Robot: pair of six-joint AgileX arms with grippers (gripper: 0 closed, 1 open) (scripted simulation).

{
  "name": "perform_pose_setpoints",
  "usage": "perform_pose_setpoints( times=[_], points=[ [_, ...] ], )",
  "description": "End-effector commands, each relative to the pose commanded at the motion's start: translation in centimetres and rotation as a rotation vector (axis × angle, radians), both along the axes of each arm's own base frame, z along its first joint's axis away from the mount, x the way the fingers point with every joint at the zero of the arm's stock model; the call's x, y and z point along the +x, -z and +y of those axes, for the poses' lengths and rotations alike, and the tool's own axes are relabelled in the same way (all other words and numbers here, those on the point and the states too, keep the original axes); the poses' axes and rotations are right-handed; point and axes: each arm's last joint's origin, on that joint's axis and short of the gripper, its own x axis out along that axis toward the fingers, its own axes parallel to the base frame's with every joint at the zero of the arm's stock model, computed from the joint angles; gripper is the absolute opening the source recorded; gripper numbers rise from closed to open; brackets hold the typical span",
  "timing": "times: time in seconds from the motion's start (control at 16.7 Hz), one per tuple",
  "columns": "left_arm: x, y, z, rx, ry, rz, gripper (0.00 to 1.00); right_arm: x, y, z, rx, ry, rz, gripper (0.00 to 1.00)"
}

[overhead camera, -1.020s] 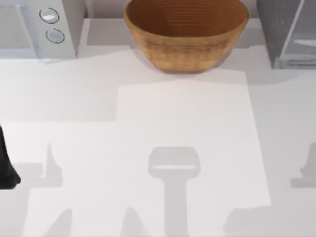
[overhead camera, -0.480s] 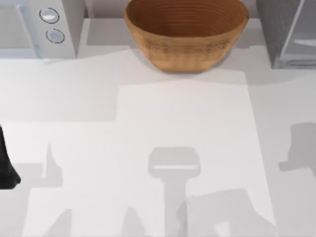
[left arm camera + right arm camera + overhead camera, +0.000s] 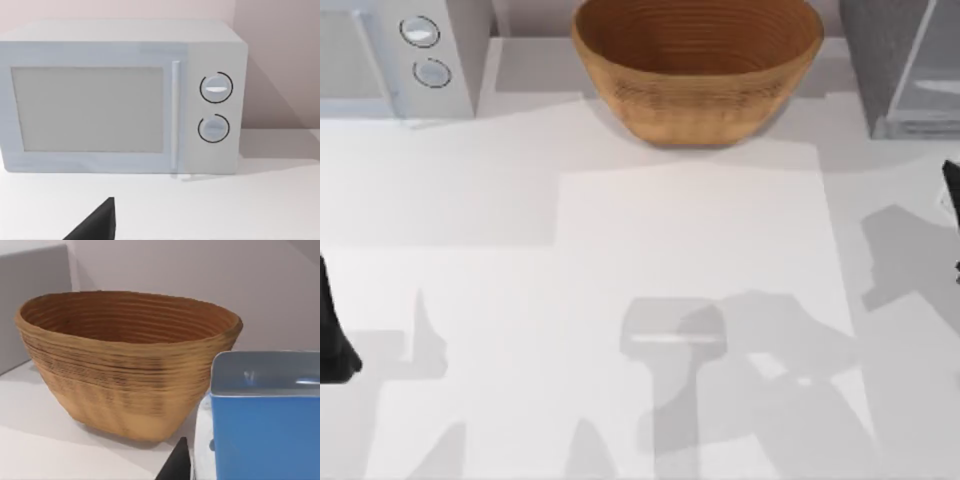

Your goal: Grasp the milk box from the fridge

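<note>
The milk box looms close in the right wrist view, a bright blue face with a pale grey side above it and white at its edge. One dark fingertip of my right gripper lies against that white edge. My right gripper pokes in at the table's right edge, just in front of the fridge, shut on the milk box. The fridge, dark-grey and speckled with a pale glassy panel, stands at the back right. My left gripper sits parked at the left edge.
A big wicker bowl stands at the back centre, also seen behind the carton as the bowl. A white microwave with two round knobs fills the back left and faces the left wrist camera. Arm shadows lie across the white tabletop.
My right arm has come into sight at the right edge, moving toward the back. Its shadow has swept up and leftward across the table. The left arm has not moved.
</note>
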Motion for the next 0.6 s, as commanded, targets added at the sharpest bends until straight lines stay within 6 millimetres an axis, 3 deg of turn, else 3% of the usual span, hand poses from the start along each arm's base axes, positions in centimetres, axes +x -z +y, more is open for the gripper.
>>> perform_pose_setpoints(
  times=[0.3,0.6],
  points=[
    [0.0,0.0,0.0,0.000,0.000,0.000,1.00,3.4,4.6,0.0,0.013,-0.162,0.003,0.00],
    [0.0,0.0,0.0,0.000,0.000,0.000,1.00,4.7,8.8,0.0,0.013,-0.274,-0.016,0.00]
  ],
)
